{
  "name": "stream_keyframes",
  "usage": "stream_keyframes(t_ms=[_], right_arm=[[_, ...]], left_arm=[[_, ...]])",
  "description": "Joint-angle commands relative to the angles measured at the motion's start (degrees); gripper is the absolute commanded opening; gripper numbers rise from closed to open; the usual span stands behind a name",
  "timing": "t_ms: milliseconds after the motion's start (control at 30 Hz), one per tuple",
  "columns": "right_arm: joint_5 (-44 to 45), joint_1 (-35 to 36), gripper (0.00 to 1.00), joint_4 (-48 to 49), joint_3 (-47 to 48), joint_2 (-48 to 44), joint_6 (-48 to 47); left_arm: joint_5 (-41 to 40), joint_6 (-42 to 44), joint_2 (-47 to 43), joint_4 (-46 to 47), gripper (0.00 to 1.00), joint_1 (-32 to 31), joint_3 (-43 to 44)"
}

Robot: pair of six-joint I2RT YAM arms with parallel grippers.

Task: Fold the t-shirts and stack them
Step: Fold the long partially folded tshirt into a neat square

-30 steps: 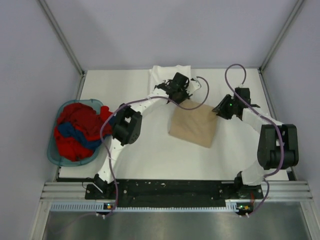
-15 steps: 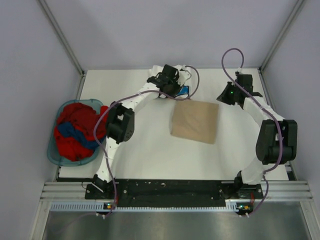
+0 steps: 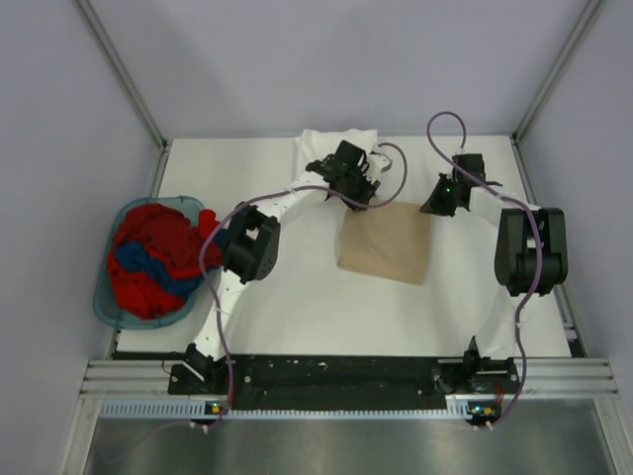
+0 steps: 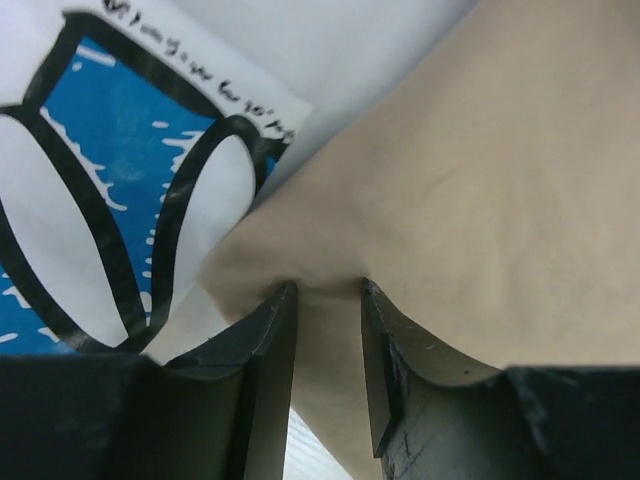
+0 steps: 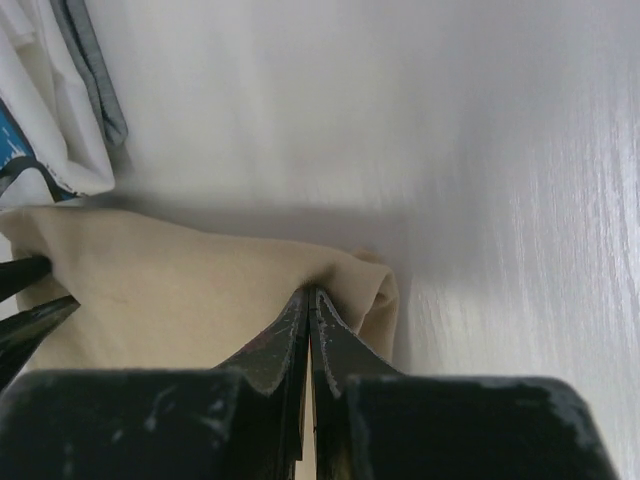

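Observation:
A folded tan t-shirt lies flat at mid-table. My left gripper is at its far-left corner. In the left wrist view the jaws stand a narrow gap apart with the tan cloth bunched between them. My right gripper is at the far-right corner. In the right wrist view it is shut, pinching the tan fold. The white daisy-print t-shirt lies just behind, and also shows in the left wrist view and the right wrist view.
A teal basket at the left table edge holds crumpled red t-shirts and a blue one. Grey walls and metal posts enclose the white table at the back and sides.
The tan t-shirt turned from a tilted lie to square with the table. My left gripper swung back over the white shirt, then returned to the tan corner. My right gripper moved back to the far-right corner.

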Motion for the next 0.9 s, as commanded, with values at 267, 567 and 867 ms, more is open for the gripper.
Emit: stream_keyframes(t_ms=[267, 567, 867], right_arm=[[0.2, -0.4, 0.31, -1.3, 5.9, 0.1, -0.6], [1.2, -0.3, 0.62, -3.0, -4.8, -11.8, -2.2], [-6.6, -0.3, 0.64, -0.6, -5.6, -1.6, 1.6]], left_arm=[[-2.3, -9.3, -0.5, -1.4, 0.58, 3.6, 5.5], [3.0, -19.7, -11.3, 1.3, 0.72, 4.9, -10.2], [8.9, -25.7, -5.6, 0.6, 0.71, 7.9, -11.8]])
